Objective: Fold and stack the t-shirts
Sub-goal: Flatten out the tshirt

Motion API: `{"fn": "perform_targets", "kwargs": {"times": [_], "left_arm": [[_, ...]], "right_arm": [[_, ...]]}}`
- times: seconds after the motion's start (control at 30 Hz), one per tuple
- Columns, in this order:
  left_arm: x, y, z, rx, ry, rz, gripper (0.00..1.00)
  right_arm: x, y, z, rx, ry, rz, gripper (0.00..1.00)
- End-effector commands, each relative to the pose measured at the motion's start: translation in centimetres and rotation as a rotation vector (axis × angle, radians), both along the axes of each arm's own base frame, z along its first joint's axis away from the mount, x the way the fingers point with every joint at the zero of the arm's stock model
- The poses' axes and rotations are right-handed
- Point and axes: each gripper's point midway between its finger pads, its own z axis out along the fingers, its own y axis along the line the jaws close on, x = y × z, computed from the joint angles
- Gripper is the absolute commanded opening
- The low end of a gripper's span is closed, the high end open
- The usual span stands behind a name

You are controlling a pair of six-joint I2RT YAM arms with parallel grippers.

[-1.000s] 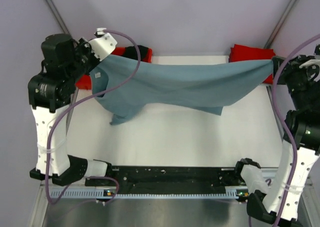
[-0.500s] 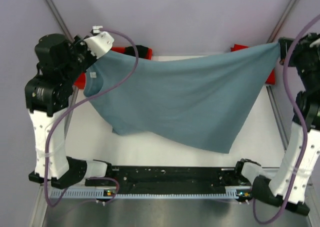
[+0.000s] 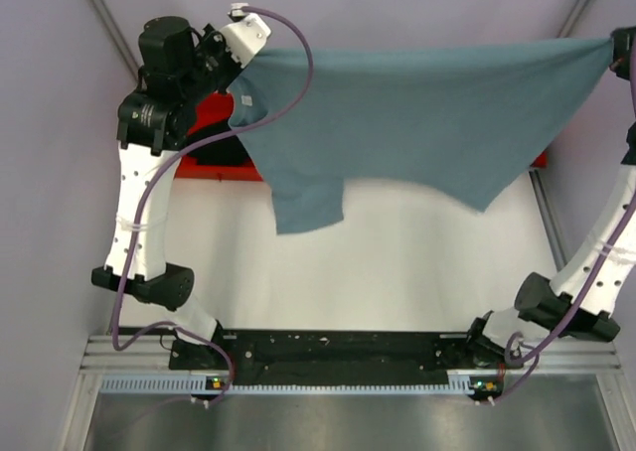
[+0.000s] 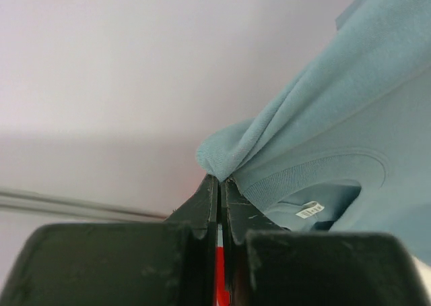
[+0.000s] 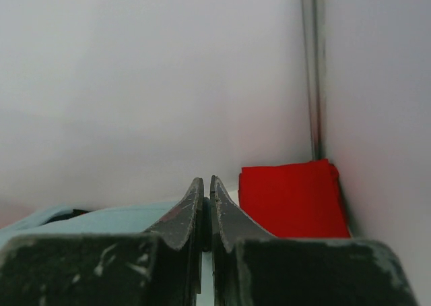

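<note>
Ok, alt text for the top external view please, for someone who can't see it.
A grey-blue t-shirt hangs spread wide in the air above the white table, pinched at opposite ends by the left pincer and the right pincer, both shut on it. A sleeve dangles at its lower left, and something red shows behind the cloth.

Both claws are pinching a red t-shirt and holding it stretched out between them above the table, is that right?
Nearly. The t-shirt is dusty grey-blue, not red, as the top external view shows. The rest holds: the left claw and the right claw each pinch it, and it hangs stretched out between them above the table.
</note>
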Motion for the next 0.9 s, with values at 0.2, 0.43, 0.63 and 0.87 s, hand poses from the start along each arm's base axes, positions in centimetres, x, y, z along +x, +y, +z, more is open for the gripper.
{"fn": "perform_targets", "kwargs": {"times": [0.2, 0.43, 0.63, 0.87], "left_arm": [[-5.1, -1.1, 3.8, -0.054, -0.091, -0.143, 0.0], [-11.4, -0.8, -12.2, 0.099, 0.374, -0.262, 0.0], [-18.7, 3.5, -27.5, 0.256, 0.853, -0.242, 0.0], [-27.3, 10.2, -40.0, 0.512, 1.255, -0.207, 0.0]], "right_arm": [[-9.2, 2.6, 1.0, -0.089, -0.085, -0.083, 0.0], [-12.2, 4.9, -10.9, -0.012, 0.065, -0.066, 0.0], [-12.9, 7.8, -25.6, 0.23, 0.278, 0.009, 0.0], [-14.8, 9.7, -37.7, 0.403, 0.577, 0.024, 0.0]]}}
